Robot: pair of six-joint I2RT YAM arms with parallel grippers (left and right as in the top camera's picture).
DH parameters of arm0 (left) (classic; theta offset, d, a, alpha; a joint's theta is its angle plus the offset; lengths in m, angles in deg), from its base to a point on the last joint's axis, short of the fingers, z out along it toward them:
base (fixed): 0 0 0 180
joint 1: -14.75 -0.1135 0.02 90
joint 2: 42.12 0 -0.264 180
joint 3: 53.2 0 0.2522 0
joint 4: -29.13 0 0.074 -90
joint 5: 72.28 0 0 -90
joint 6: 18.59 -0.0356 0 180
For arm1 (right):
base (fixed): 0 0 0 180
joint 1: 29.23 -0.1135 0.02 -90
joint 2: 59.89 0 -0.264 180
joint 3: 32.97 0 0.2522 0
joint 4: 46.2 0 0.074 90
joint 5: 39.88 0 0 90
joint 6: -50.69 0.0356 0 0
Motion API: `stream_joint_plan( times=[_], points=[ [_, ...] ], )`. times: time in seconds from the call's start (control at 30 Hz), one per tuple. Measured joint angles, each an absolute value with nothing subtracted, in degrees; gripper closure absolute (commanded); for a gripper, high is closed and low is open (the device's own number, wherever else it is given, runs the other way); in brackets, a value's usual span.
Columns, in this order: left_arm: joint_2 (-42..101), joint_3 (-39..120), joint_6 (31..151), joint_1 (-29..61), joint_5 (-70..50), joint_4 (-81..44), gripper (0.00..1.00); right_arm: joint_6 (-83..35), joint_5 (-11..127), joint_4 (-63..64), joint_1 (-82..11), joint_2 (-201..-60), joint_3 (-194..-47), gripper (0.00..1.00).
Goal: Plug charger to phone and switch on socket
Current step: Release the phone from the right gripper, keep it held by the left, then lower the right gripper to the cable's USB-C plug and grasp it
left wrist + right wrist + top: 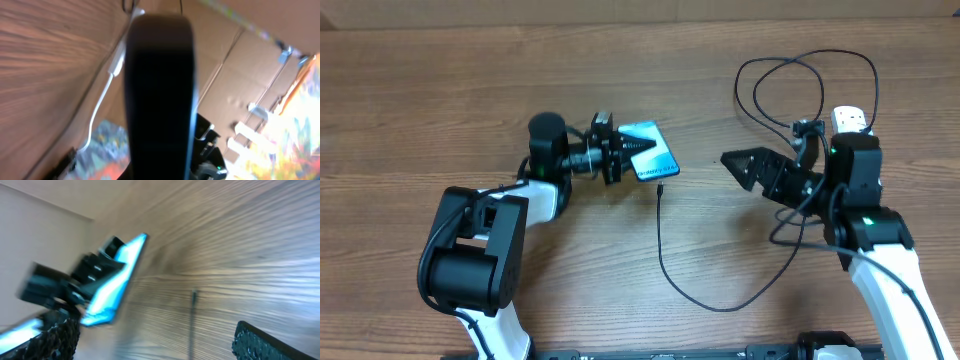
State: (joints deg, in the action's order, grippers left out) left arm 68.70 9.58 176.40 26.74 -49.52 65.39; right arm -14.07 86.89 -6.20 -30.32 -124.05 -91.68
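My left gripper [620, 153] is shut on the phone [653, 152], gripping its left end; the blue-white screen shows, facing up. In the left wrist view the phone's dark edge [160, 90] fills the middle. The charger's connector tip [661, 188] lies on the table just below the phone, and its thin black cable [720, 306] curves right to loops at the back. My right gripper [733, 162] is open and empty, right of the phone. The right wrist view shows the phone [117, 277] and cable tip [194, 297] ahead of the fingers [160, 347]. The white socket [849, 119] shows partly behind the right arm.
The black cable loops [800, 75] lie at the back right, near the socket. A white cord [100, 102] runs over the wooden table in the left wrist view. Cardboard boxes [240, 75] stand beyond the table's edge.
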Motion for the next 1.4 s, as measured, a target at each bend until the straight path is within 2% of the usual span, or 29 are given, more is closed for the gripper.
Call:
stream_joint_plan(
  times=[0.2, 0.47, 0.63, 0.87, 1.27, 1.4],
  points=[
    [68.70, 21.80, 176.53, 26.74, -56.25, 57.67, 0.96, -18.66, 79.20, 6.28, -30.34, -120.92, -91.68, 0.07],
    [71.96, 23.20, 176.51, 24.33, -62.31, 55.88, 0.96, -20.37, 77.17, 13.03, -30.34, -120.90, -91.68, 0.08],
    [77.55, 23.17, 176.48, 24.49, -63.75, 57.41, 0.95, -22.05, 75.09, 14.48, -30.34, -120.90, -91.68, 0.00],
    [77.93, 23.20, 176.46, 24.51, -64.14, 62.09, 0.96, -23.71, 73.84, 14.67, -30.36, -120.90, -91.68, 0.00],
    [77.93, 23.20, 176.46, 24.53, -64.21, 62.16, 0.95, -23.97, 73.69, 14.28, -30.34, -120.90, -91.68, 0.00],
    [77.93, 23.20, 176.48, 24.53, -65.13, 62.16, 0.95, -24.15, 73.69, 13.47, -30.40, -120.90, -91.68, 0.03]
  ],
)
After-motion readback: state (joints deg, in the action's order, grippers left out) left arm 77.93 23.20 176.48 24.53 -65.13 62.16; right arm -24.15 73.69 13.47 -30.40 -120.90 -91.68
